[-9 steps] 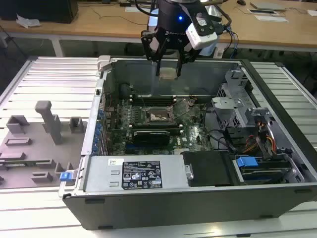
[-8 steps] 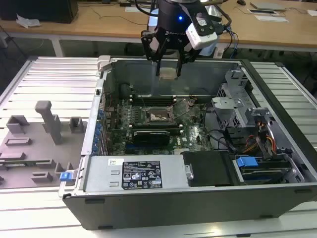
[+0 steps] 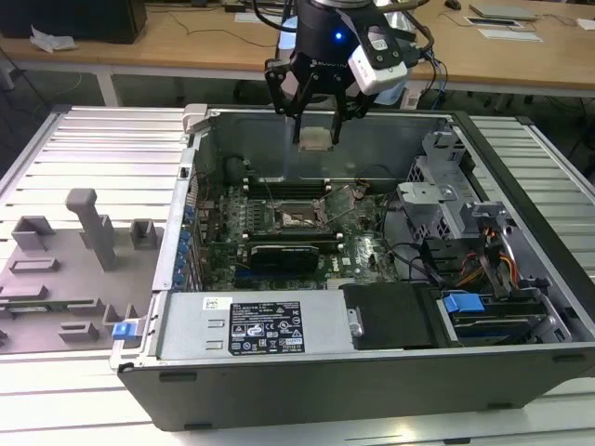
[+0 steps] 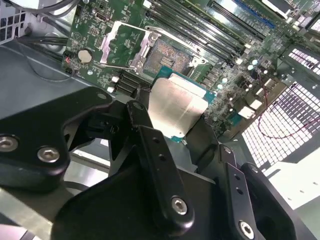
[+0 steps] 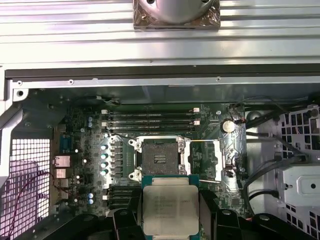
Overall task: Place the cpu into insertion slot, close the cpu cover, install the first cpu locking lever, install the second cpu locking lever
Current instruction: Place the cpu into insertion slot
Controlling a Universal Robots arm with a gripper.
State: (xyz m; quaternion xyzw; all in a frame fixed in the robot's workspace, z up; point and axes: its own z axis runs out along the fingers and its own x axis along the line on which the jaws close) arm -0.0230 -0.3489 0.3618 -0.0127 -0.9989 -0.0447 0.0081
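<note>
Ribbed metal plates form the table (image 3: 102,139) under an open computer case (image 3: 279,381), and a wooden desk (image 3: 186,46) runs behind it. On the table, toward the exterior view's left, we see a grey holder tray (image 3: 74,269) just beside the case. Inside the case lies the green motherboard (image 3: 358,255), with a black graphics card (image 3: 288,253) across it and a labelled power supply (image 3: 270,321) along the near wall. We find the gripper (image 3: 316,132) hanging above the case, close to its far wall, clenched on the cpu (image 3: 316,139). In both wrist views the chip (image 4: 175,107) (image 5: 170,210) sits flat between the two black fingers (image 4: 155,150), its pale metal top facing the cameras and its green edge showing; it is clear of the board and touches nothing but the fingers. The insertion slot (image 5: 159,157) near the middle of the motherboard is bare, its contact field exposed, and in the first wrist view the chip hovers close to the slot's edge without covering it. We see the cpu cover (image 4: 106,49) swung open beside the slot, green board showing through its window. Long memory slots (image 5: 150,117) run just beyond the slot, and a coin battery (image 5: 228,125) sits near the cover's far corner.
</note>
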